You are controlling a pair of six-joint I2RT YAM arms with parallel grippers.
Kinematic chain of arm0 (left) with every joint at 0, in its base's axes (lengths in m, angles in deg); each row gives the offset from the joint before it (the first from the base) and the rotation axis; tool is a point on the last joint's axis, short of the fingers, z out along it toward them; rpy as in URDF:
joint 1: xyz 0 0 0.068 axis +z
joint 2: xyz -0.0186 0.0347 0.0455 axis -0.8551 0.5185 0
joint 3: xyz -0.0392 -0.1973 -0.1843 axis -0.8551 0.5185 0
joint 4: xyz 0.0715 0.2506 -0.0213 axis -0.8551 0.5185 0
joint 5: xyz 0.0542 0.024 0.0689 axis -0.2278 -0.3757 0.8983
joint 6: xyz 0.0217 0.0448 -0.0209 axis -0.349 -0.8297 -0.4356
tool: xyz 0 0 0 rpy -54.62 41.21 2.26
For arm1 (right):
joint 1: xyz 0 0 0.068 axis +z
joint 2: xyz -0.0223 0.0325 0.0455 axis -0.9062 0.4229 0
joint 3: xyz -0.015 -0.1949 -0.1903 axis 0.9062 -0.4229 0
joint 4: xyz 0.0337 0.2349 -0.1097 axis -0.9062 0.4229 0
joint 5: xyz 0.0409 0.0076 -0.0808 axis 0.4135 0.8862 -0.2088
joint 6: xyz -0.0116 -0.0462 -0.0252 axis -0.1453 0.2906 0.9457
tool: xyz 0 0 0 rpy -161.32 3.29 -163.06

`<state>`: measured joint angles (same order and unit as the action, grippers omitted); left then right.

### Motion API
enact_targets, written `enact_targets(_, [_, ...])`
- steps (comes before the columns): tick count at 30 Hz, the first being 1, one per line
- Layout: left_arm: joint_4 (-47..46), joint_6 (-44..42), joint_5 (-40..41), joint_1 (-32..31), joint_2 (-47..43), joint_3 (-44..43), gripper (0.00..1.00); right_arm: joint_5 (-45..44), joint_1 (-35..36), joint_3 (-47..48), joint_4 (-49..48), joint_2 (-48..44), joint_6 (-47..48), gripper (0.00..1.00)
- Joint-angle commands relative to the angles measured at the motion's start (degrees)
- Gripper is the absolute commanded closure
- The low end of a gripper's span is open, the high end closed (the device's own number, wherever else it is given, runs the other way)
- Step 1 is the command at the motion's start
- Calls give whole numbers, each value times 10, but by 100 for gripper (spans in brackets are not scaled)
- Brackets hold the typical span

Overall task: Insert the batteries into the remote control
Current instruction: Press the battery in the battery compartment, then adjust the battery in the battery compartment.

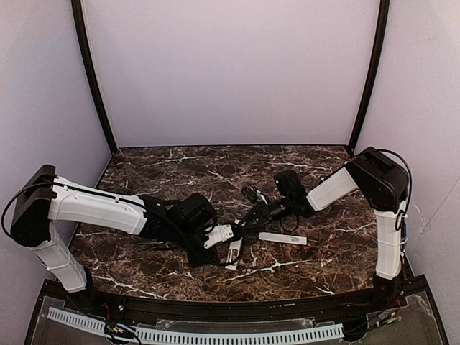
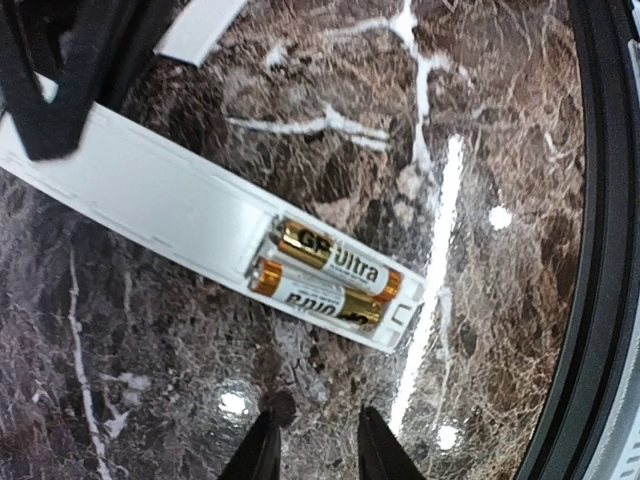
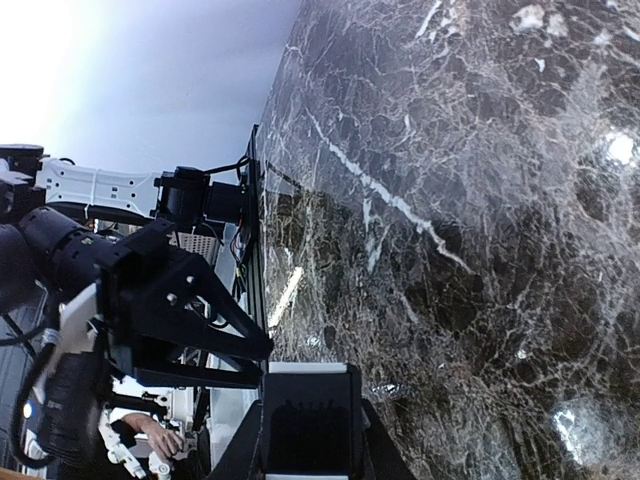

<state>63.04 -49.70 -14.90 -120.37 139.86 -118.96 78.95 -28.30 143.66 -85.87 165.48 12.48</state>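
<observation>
My right gripper [image 3: 310, 455] clamps the remote control [image 2: 150, 195], two batteries [image 2: 325, 275] seated inside it; my left gripper [image 2: 318, 450] hovers near it, jaws parted, empty.

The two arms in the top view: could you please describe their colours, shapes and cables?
The left arm and right arm have white links with black joint housings; a thin black cable loops beside each large housing. The left gripper and right gripper are black, with slim fingers.
</observation>
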Motion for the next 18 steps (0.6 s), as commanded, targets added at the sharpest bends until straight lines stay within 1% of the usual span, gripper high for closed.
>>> enact_targets(1, [-58,-38,16,1,-54,19,71,-23,-5,10,59,-10,101,100])
enact_targets(2, [-69,-36,14,1,-58,19,69,-26,-4,9,61,-15,110,100])
enact_targets(4, [-82,-12,25,1,-58,18,68,-31,-3,6,64,-21,119,100])
enact_targets(6, [-98,39,53,1,-59,22,67,-38,-2,1,59,-27,121,100])
enact_targets(7, [-118,78,57,1,-61,26,66,-38,-2,-1,56,-29,123,100])
enact_targets(8, [-133,101,63,1,-71,42,61,-39,-1,-5,50,-33,124,100])
enact_targets(9, [-157,145,65,1,-84,61,59,-40,-1,-10,42,-35,123,100])
enact_targets(10, [-169,163,66,1,-90,73,57,-40,-2,-14,34,-39,125,100])
enact_targets(11, [-200,193,66,0,-105,99,57,-39,-1,-18,27,-44,128,100])
enact_targets(12, [-212,215,80,-1,-113,110,56,-38,0,-25,17,-50,132,100])
enact_targets(14, [-244,236,92,-3,-142,148,54,-37,2,-33,3,-59,144,100])
enact_targets(15, [-267,247,92,-3,-160,172,51,-35,4,-34,1,-63,152,100])
enact_targets(18, [-298,260,92,-4,-189,210,47,-34,13,-31,9,-73,188,100])
